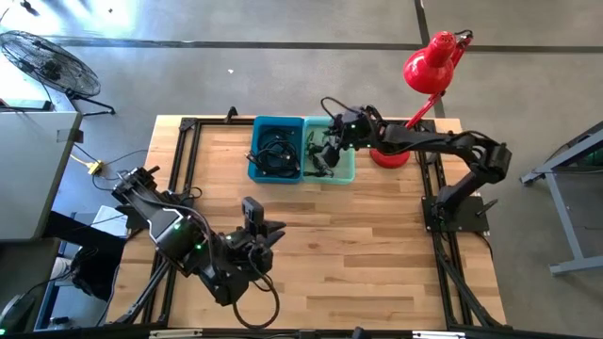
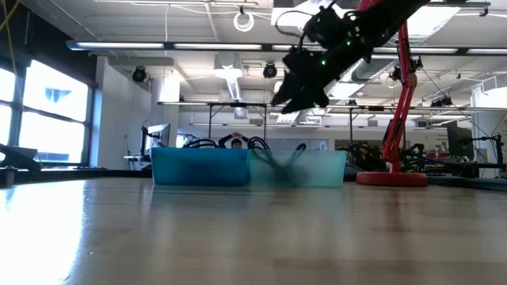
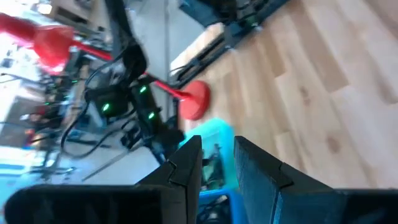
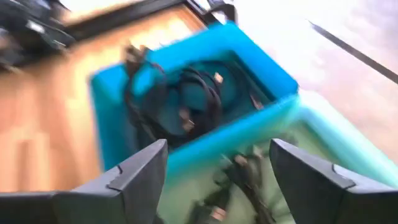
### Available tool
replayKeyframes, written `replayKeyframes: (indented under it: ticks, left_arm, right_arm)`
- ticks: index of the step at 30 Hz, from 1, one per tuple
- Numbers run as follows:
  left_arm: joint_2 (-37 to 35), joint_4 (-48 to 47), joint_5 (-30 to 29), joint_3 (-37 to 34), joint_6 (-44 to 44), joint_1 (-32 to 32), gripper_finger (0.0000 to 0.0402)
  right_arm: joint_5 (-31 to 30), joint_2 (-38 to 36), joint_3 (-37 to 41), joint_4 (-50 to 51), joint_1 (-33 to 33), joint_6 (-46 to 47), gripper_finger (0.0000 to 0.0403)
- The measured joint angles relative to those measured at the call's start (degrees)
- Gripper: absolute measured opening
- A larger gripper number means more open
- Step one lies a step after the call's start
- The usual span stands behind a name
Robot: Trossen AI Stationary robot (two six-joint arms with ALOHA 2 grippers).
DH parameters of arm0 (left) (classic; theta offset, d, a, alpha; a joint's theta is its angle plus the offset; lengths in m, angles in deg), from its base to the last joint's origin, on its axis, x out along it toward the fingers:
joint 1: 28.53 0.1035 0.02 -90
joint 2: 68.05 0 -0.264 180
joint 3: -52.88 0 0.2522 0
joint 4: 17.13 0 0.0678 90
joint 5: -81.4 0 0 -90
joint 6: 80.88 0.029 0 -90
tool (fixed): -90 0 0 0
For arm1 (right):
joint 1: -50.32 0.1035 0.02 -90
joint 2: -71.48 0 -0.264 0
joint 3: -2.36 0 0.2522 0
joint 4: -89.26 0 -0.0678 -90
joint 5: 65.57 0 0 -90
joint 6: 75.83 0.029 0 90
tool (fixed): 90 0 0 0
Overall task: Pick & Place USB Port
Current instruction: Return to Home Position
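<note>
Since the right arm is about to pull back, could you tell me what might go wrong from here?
1. The right gripper hangs open over the light bin, where cables lie piled loosely; a low retreat might hook one and drag it out.
2. The right arm passes close beside the red lamp; a wide swing home could knock it.
The left gripper waits over the table, well clear of the bin.

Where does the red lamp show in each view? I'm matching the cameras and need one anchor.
High view: the red lamp stands at the table's back edge, right of the bins.
Low view: at the right, with its base on the table.
Left wrist view: its base sits just beyond the light blue bin.
Right wrist view: not in it.
Shared landmark: the light blue bin, beside the lamp's base.
</note>
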Motion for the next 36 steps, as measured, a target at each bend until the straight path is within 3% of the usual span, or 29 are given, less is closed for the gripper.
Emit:
replayKeyframes:
  ticks: [5, 9, 14, 22, 28, 32, 36]
  left_arm:
    - [-0.7, -1.0, -3.5, 2.2, 2.8, 0.0, 0.009]
    - [-0.8, -7.8, -5.1, 8.0, 6.9, 0.0, 0.0077]
    - [-1.0, -20.6, -5.1, 15.8, 6.1, 0.0, 0.0011]
    - [-13.3, -20.4, -5.3, 11.2, 7.9, -0.5, 0.0002]
    - [-29.6, -20.4, -3.0, -0.9, 2.3, -0.4, 0.0001]
    - [-42.1, -20.5, -2.6, -16.2, -8.0, -0.4, 0.0001]
    - [-54.2, -16.1, -3.3, -34.1, -17.8, -0.4, 0.0]
  right_arm:
    - [3.5, -6.6, -1.3, 1.9, 0.2, -3.0, 0.0225]
    - [4.0, -14.1, -3.1, 4.3, 0.4, -4.1, 0.0139]
    - [6.0, -25.5, -5.3, 6.4, 0.4, -4.8, 0.0018]
    - [5.8, -43.6, -6.2, 15.7, 0.4, -4.3, 0.0002]
    - [6.3, -55.7, -5.6, 29.1, 1.5, -3.8, 0.0001]
    - [6.5, -62.9, -2.9, 34.8, 3.4, -0.3, 0.0]
    - [6.6, -69.5, 3.2, 33.9, 4.8, 3.7, 0.0]
